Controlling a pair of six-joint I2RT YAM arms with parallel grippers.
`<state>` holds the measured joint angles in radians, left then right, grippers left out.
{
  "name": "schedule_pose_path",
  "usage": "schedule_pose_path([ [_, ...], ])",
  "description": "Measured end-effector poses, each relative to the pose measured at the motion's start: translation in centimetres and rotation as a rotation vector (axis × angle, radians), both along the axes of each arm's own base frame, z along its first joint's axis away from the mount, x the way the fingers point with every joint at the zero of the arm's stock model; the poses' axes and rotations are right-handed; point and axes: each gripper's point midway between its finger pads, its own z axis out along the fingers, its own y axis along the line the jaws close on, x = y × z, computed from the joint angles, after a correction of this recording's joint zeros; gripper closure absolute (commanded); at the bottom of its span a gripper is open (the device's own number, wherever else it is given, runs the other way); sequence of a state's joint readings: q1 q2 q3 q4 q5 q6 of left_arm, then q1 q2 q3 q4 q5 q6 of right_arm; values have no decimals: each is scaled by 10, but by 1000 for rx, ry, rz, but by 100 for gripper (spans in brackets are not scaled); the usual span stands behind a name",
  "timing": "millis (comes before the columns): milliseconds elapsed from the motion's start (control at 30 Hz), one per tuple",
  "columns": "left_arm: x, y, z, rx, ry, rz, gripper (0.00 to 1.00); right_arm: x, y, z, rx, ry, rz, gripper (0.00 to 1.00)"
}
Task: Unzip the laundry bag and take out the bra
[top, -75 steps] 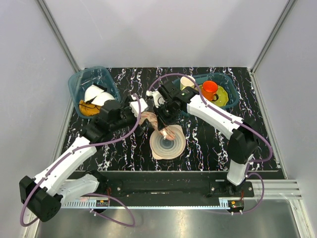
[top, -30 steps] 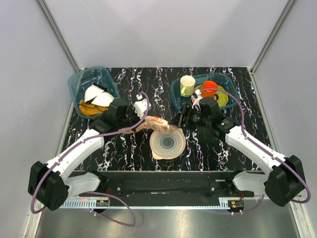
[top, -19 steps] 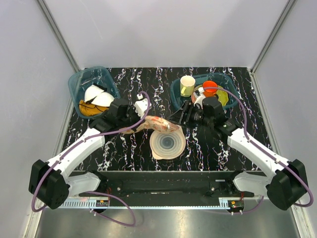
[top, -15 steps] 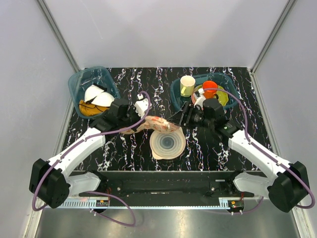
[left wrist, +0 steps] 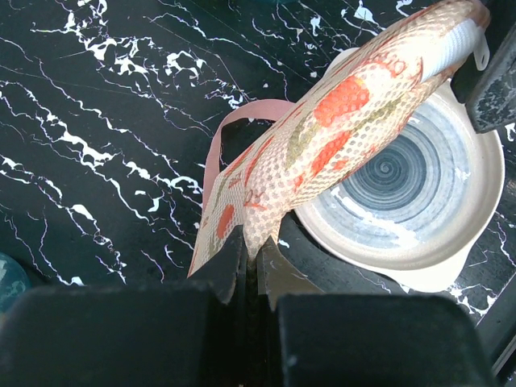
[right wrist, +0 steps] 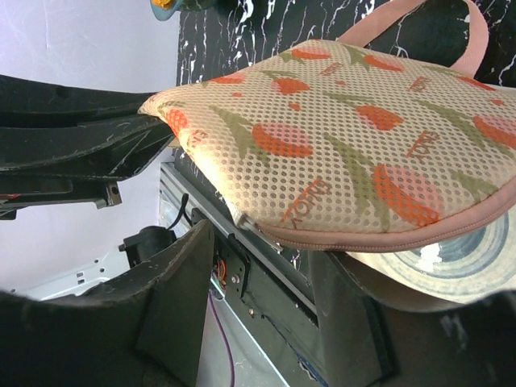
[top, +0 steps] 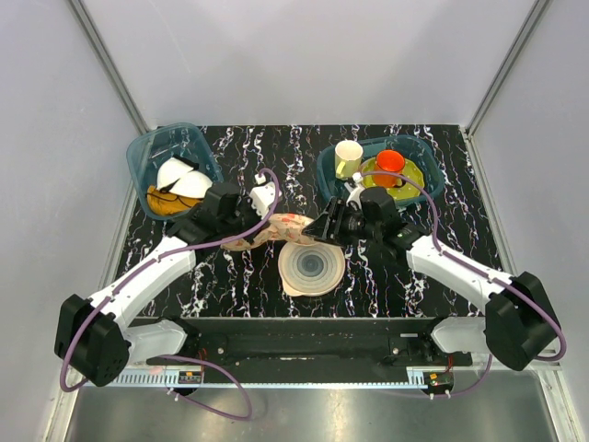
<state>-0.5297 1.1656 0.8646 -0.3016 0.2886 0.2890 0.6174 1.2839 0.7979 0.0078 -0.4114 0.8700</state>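
Note:
The laundry bag (top: 281, 224), beige mesh with red and green tulip print and pink trim, hangs off the table between both arms. My left gripper (top: 251, 233) is shut on the bag's (left wrist: 339, 129) left edge; its jaws (left wrist: 251, 246) pinch the mesh. My right gripper (top: 323, 227) is open at the bag's right end. In the right wrist view the bag (right wrist: 355, 145) fills the top, and the pale zipper pull (right wrist: 258, 232) sits between the open jaws (right wrist: 262, 250). A pink loop (left wrist: 211, 153) hangs from the bag. The bra is hidden.
A round pale ringed plate (top: 287, 276) lies on the black marbled table just below the bag. A teal bin (top: 145, 152) at back left holds white domed pieces and orange cloth. Another teal bin (top: 433, 180) at back right holds a yellow cup (top: 348, 158) and an orange cup (top: 389, 164).
The right arm drew back from over the bag, then moved left up to the bag's right end, its jaws narrowing. The left gripper moved down and closed.

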Motion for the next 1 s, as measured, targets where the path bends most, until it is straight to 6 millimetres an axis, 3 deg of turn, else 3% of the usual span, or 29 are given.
schedule_pose_path([
  [467, -1, 0, -1, -1, 6, -6, 100, 7, -2, 11, 14, -47, -30, 62],
  [567, -2, -1, -1, -2, 6, -7, 100, 8, -3, 11, 12, -52, -38, 71],
  [733, -2, -1, -1, -3, 7, -10, 100, 9, -4, 11, 6, -55, -49, 100],
  [1000, -5, -4, 1, -17, 11, -33, 100, 8, -12, 12, -23, -72, -70, 100],
])
